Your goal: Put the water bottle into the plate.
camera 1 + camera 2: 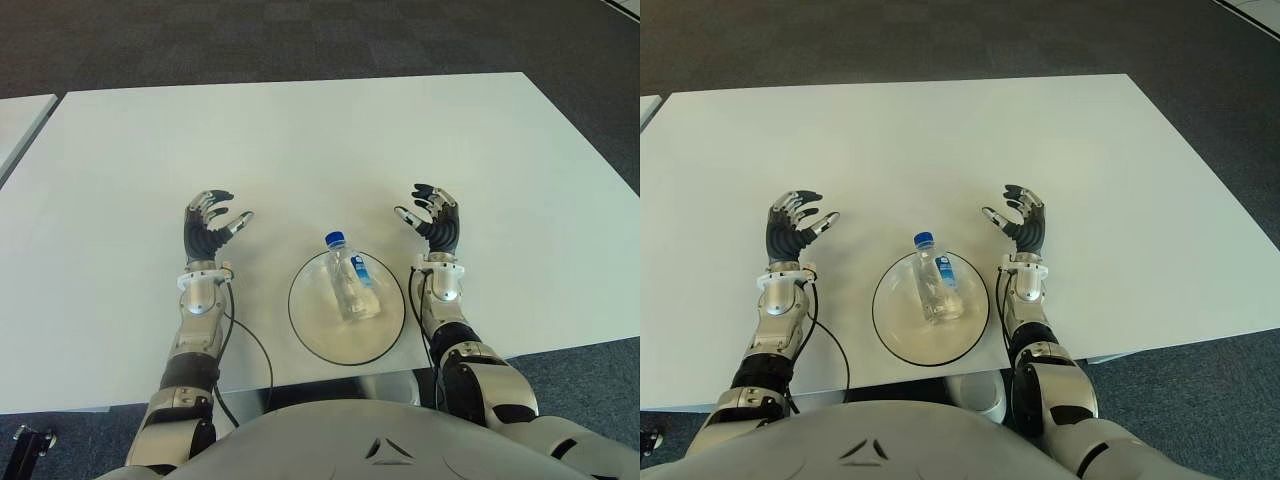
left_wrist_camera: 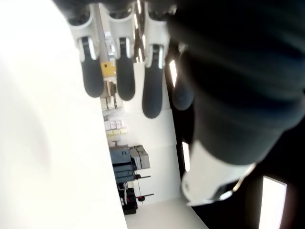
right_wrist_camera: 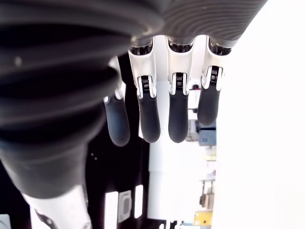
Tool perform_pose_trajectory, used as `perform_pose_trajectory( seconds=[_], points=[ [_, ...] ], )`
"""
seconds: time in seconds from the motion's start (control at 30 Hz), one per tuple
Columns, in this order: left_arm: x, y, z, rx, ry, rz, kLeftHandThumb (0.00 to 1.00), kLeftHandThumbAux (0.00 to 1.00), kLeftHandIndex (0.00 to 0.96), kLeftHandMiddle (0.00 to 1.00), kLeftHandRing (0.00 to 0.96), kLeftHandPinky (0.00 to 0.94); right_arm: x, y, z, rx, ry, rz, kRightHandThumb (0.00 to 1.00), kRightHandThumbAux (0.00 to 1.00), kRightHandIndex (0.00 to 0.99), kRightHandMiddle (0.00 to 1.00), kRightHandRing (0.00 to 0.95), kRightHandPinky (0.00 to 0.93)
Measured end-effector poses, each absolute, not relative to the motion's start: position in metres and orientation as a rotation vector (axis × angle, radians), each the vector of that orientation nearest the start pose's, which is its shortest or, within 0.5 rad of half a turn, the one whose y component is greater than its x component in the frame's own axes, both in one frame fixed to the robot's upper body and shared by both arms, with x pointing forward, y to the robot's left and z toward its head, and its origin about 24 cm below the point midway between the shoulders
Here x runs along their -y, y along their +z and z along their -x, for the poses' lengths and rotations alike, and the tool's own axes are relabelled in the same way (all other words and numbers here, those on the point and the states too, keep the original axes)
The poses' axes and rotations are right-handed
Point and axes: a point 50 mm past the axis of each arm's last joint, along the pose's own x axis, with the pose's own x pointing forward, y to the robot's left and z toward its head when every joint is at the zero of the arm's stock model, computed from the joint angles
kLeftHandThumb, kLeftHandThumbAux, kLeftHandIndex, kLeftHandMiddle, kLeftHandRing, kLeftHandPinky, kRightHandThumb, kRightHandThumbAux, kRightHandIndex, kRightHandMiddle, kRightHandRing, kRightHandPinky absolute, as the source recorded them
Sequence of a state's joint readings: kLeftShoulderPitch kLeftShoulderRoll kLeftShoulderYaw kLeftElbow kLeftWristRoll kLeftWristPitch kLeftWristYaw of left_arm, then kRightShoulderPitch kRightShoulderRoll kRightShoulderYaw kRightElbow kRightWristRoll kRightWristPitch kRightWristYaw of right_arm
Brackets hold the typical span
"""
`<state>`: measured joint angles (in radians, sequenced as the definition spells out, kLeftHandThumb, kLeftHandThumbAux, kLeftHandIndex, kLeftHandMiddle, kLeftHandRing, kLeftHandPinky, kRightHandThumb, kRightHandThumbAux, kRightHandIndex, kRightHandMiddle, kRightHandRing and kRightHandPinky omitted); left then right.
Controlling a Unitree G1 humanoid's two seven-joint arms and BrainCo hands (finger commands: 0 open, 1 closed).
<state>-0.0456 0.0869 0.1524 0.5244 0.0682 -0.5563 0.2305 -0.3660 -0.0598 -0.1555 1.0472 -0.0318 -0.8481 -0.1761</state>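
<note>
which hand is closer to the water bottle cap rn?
Right, narrowly. The right hand shows open just right of the clear plastic water bottle's blue cap; the left hand, also open, shows slightly farther off to its left. Neither touches it.

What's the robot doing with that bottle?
Nothing right now. The water bottle lies on its side in the plate, near the front edge of the white table. The left hand is raised to the left of the plate and the right hand to the right of it. Both hands are open and hold nothing, so the bottle looks already put where it belongs.
</note>
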Motion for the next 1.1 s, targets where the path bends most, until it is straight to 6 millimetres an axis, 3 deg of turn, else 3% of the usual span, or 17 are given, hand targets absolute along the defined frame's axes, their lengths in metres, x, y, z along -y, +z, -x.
perform_pose_trajectory(
  seconds=[0.03,0.07,0.13,0.27,0.57,1.1],
  points=[
    [-0.210,-0.008,-0.237,0.097,0.344,-0.135,0.011,0.960,0.488,0.478,0.469,0.480,0.178,-0.011,-0.282,0.151,-0.218,0.035,0.006,0.954,0.500,0.495,0.505,0.528],
    [-0.210,-0.009,-0.236,0.100,0.353,-0.134,0.255,0.875,0.467,0.486,0.476,0.481,0.178,-0.012,-0.283,0.137,-0.215,0.036,0.251,0.875,0.474,0.497,0.509,0.532],
    [-0.210,-0.011,-0.236,0.104,0.364,-0.132,0.470,0.800,0.449,0.496,0.484,0.481,0.177,-0.015,-0.283,0.112,-0.207,0.040,0.466,0.806,0.453,0.502,0.517,0.540],
    [-0.208,-0.015,-0.235,0.095,0.372,-0.127,0.651,0.737,0.435,0.519,0.503,0.494,0.176,-0.017,-0.287,0.065,-0.175,0.064,0.649,0.748,0.437,0.529,0.547,0.577],
    [-0.209,-0.029,-0.232,0.040,0.367,-0.118,0.700,0.718,0.433,0.563,0.536,0.528,0.179,-0.019,-0.291,0.008,-0.132,0.120,0.702,0.732,0.434,0.572,0.588,0.609],
    [-0.215,-0.032,-0.239,-0.010,0.311,-0.147,0.706,0.715,0.434,0.640,0.624,0.600,0.174,-0.019,-0.291,0.015,-0.079,0.149,0.710,0.730,0.434,0.626,0.646,0.682]
  ],
)
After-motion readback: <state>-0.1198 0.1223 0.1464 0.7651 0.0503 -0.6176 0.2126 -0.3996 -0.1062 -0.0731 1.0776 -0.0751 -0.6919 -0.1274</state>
